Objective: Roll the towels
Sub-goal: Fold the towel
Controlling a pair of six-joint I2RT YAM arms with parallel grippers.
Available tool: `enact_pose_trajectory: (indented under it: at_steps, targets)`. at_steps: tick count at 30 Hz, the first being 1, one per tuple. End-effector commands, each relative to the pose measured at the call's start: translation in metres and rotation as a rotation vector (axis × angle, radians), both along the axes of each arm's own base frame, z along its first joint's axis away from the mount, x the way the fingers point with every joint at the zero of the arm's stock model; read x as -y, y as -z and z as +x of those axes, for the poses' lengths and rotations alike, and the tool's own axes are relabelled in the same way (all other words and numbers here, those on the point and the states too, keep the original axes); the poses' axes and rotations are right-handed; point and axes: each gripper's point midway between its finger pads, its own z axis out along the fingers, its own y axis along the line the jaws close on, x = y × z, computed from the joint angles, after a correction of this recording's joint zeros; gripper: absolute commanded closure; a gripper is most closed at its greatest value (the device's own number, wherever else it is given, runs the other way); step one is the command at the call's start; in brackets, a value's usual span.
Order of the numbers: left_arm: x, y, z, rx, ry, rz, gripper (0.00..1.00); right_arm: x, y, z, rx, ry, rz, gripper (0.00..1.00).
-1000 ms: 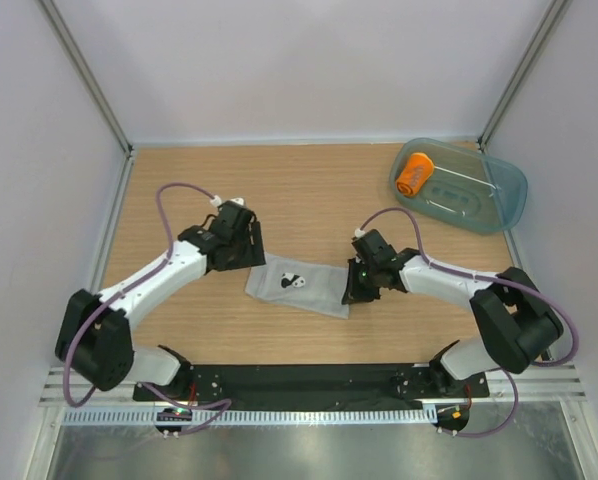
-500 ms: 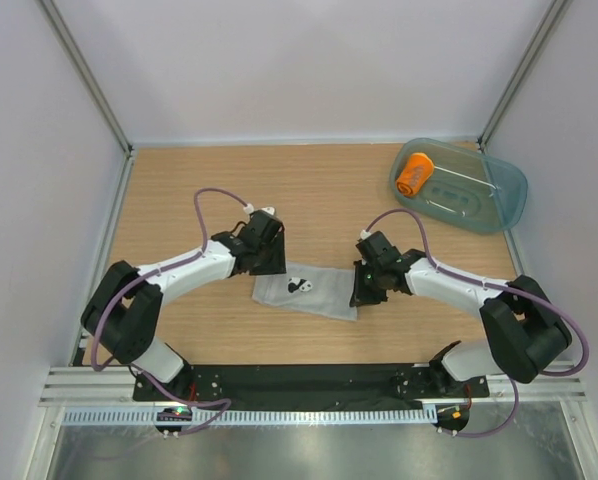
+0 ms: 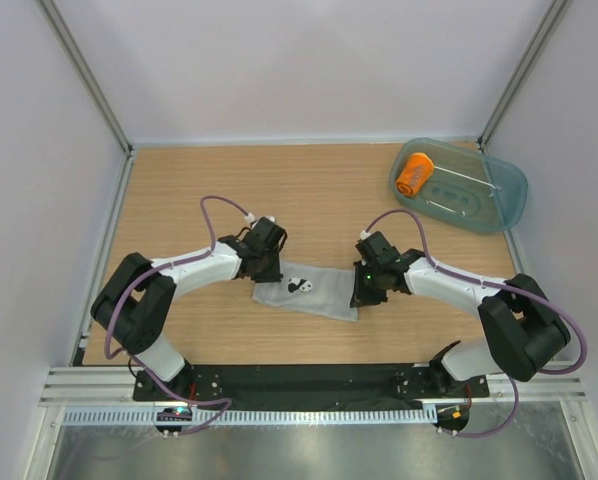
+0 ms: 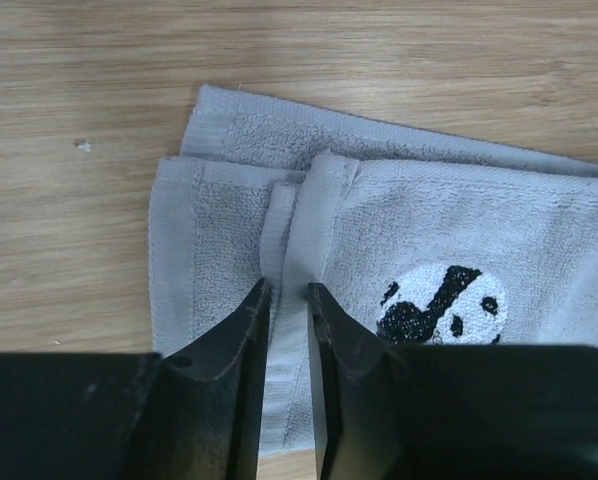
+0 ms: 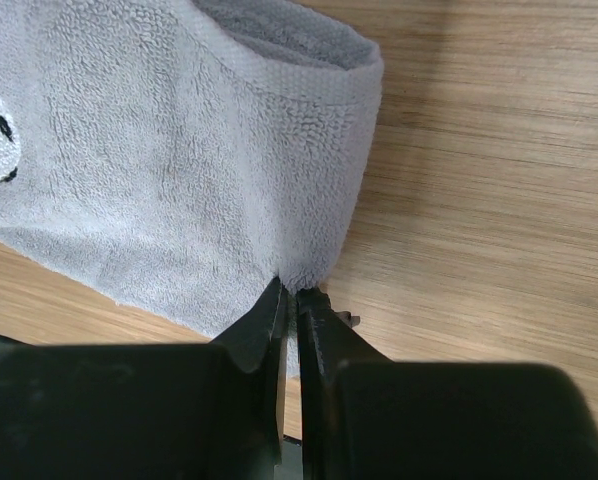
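A light grey towel (image 3: 314,290) with a black-and-white panda patch lies folded flat on the wooden table, between my two arms. My left gripper (image 3: 265,277) is at its left end, jaws nearly together on a raised ridge of hem (image 4: 291,240), which fills the narrow gap at the left gripper (image 4: 289,290). My right gripper (image 3: 358,296) is shut on the towel's right end; in the right wrist view the right gripper (image 5: 294,292) pinches the lower corner of the doubled-over grey towel (image 5: 179,150). An orange towel (image 3: 414,173) sits rolled in a tub.
The translucent blue-green tub (image 3: 501,198) stands at the back right corner of the table and also holds a thin wire piece. White walls and metal frame posts close the table in on three sides. Bare wood shows around the towel.
My left arm has swung right and come down onto the towel's left end, and its jaws have narrowed from wide open onto the hem. The right gripper has kept its hold, nearly still.
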Motion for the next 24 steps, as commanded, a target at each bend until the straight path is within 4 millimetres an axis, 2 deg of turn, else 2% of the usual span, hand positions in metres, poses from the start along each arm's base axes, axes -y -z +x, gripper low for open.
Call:
enact_pose_trajectory:
  at_steps: [1,9,10,14,18,20,21,22,24]
  targets:
    - [0.010,-0.005,0.006,0.028,0.005,-0.025,0.78,0.002,0.001,0.002,0.012,0.000,-0.016,0.93]
    - [0.006,-0.012,0.008,0.045,-0.002,-0.008,0.94,0.003,0.004,0.001,0.005,0.000,-0.024,0.93]
    - [0.002,-0.017,0.013,0.069,-0.012,0.013,0.95,0.003,0.004,0.001,0.005,-0.001,-0.027,0.93]
    - [-0.016,-0.029,0.022,0.122,-0.031,0.110,0.96,0.005,0.006,-0.001,0.001,-0.004,-0.034,0.94]
    - [-0.023,-0.035,0.027,0.144,-0.024,0.161,0.95,0.004,0.006,0.000,0.001,-0.007,-0.031,0.94]
    - [-0.024,-0.033,0.028,0.141,-0.019,0.174,0.86,0.003,0.005,0.001,0.001,-0.009,-0.025,0.88]
    - [-0.024,-0.032,0.028,0.138,-0.018,0.178,0.82,0.002,0.005,0.001,0.001,-0.012,-0.025,0.82]
    - [-0.025,-0.031,0.028,0.137,-0.018,0.181,0.75,0.002,0.004,0.001,0.004,-0.014,-0.024,0.65]
    - [-0.027,-0.033,0.027,0.139,-0.025,0.184,0.59,0.004,0.001,0.001,0.011,-0.018,-0.038,0.46]
